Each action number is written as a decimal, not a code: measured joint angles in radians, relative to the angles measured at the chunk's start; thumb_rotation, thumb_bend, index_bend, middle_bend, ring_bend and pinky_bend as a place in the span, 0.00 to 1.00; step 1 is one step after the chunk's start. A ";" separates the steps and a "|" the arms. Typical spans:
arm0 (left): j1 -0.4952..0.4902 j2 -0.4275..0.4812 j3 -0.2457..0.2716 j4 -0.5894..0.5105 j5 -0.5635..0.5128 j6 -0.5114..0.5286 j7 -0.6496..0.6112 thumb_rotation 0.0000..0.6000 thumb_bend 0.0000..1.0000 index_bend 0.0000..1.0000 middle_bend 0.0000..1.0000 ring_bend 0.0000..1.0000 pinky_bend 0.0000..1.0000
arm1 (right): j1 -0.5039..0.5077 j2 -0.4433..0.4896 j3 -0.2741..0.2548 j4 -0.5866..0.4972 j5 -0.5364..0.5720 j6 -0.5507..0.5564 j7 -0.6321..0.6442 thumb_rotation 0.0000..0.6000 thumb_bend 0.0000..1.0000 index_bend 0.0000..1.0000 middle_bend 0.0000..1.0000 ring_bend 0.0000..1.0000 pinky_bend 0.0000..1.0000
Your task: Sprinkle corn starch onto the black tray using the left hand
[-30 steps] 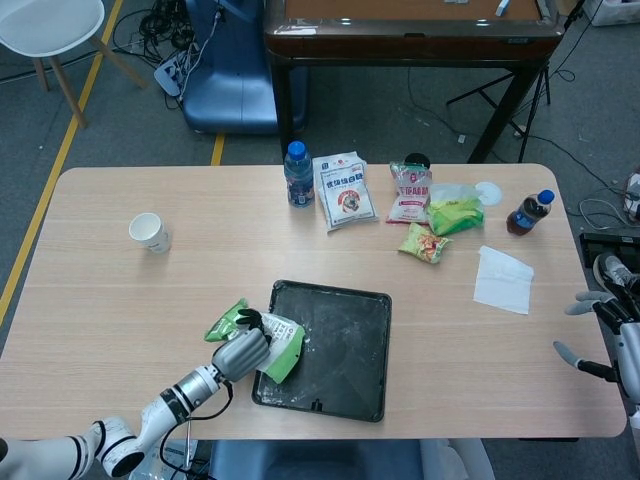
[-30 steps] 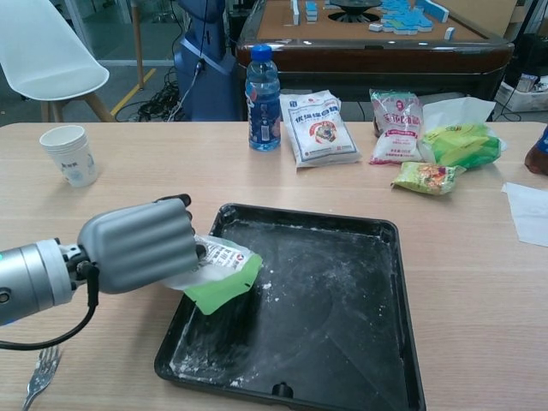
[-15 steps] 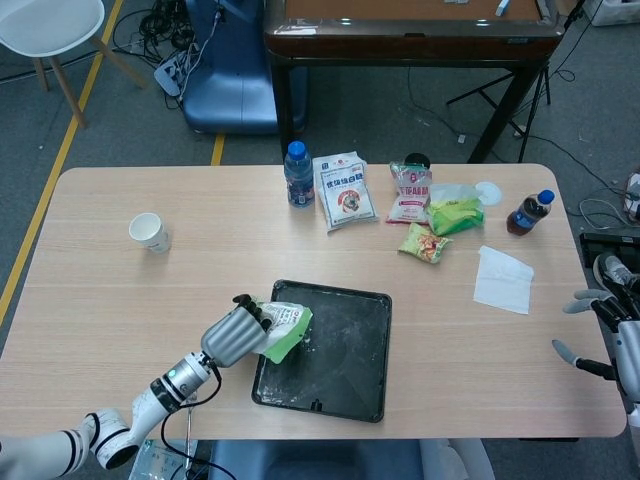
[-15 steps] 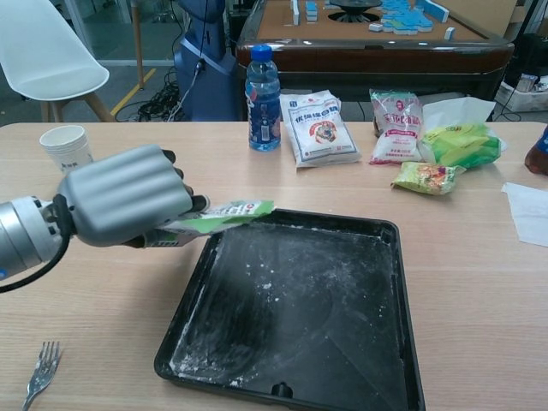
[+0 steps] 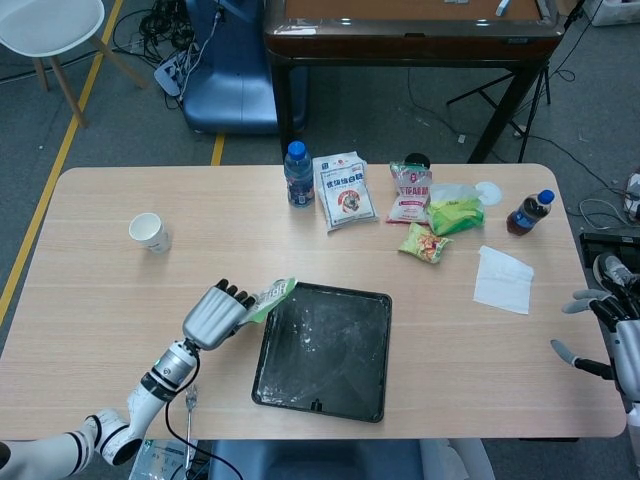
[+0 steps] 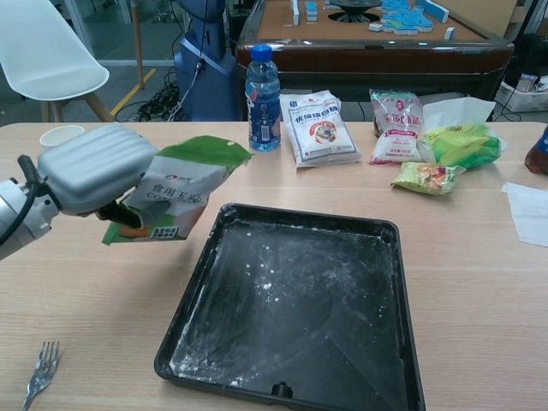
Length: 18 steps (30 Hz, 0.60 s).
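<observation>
**Starch bag held up beside the tray's left edge**

Chair point(image 6: 47, 51), white, stands behind the table's far left corner in the chest view. On the table point(image 5: 100, 290) below it sits a paper cup point(image 5: 149, 232), partly hidden in the chest view by the robot's arm. A fork point(image 6: 38, 366) lies near the front edge.

Next comes the left hand point(image 6: 90, 167), lifted off the table with its fingers curled around the corn starch bag point(image 6: 175, 193). The bag is green and white; it sticks out from the right side of the hand, with its green top pointing toward the black tray point(image 6: 257, 360). In the head view the left hand point(image 5: 215, 315) is just off the tray's far-left corner, and the bag point(image 5: 272, 295) reaches to the tray's point(image 5: 375, 330) left rim without clearly passing over its floor. The tray floor carries a thin scatter of white powder, denser toward the left half and along the near rim.

Behind the tray, along the far side of the table, stand a blue-capped water bottle point(image 6: 262, 98), a white flour-like bag point(image 6: 321, 128), a pink-and-white packet point(image 6: 396, 124), a green bag point(image 6: 462, 141) and a small yellow-green snack packet point(image 6: 428, 177). Farther right are a white napkin point(image 5: 503, 280) and a dark drink bottle point(image 5: 527, 212).

At the far right edge of the head view the right hand point(image 5: 605, 335) hangs beyond the table's end, fingers spread apart and holding nothing.
</observation>
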 measured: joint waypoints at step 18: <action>0.024 -0.130 0.042 0.241 0.015 0.067 -0.300 1.00 0.45 0.41 0.60 0.56 0.46 | -0.005 0.000 0.001 0.003 0.007 0.004 0.001 1.00 0.14 0.44 0.34 0.15 0.17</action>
